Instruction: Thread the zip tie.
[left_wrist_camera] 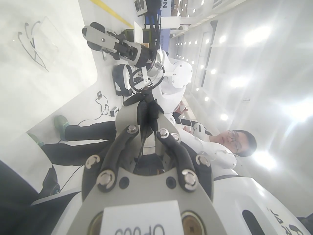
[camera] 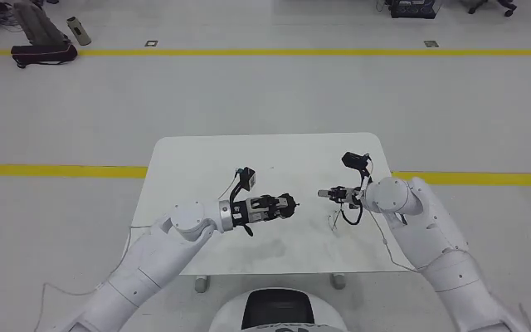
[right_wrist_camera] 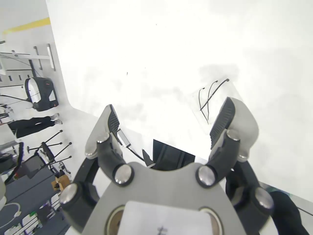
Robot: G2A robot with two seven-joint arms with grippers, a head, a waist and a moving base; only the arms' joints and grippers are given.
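My left gripper (camera: 289,202) hovers over the middle of the white table (camera: 207,158), pointing toward the other arm. In the left wrist view its fingers (left_wrist_camera: 137,113) are shut on a black zip tie (left_wrist_camera: 144,100), which bunches at the tips while a thin strand runs back between them. My right gripper (camera: 323,193) faces it a short gap away. It is open, with nothing between its ribbed pads (right_wrist_camera: 222,118). Spare black zip ties (right_wrist_camera: 207,99) lie on a clear sheet on the table below the right gripper (right_wrist_camera: 168,108).
The spare ties (camera: 336,220) lie near the table's front right part, under the right wrist. The table's straight front edge (right_wrist_camera: 73,108) is some way from them. A yellow floor line (camera: 75,171) runs past both sides of the table.
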